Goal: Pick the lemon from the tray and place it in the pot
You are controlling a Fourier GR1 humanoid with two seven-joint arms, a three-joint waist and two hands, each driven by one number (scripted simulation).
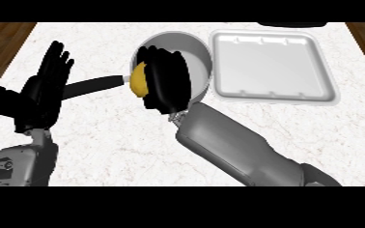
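The right hand [167, 79] was curled round the lemon [138, 79], holding it over the pot [187, 41] near its 9 o'clock rim, the yellow showing at the hand's 9 o'clock side. The white tray [274, 96] lay just beside the pot at 3 o'clock. The pot's black handle [96, 84] pointed toward 8 o'clock, where the left hand [44, 92] rested open, fingers up

tabletop [121, 140]: white marbled top, faint grey veins | wood surface [14, 35]: brown, showing beyond the tabletop's far left and far right corners | dark object [292, 24]: at the tabletop's far edge (cut off, kind unclear)
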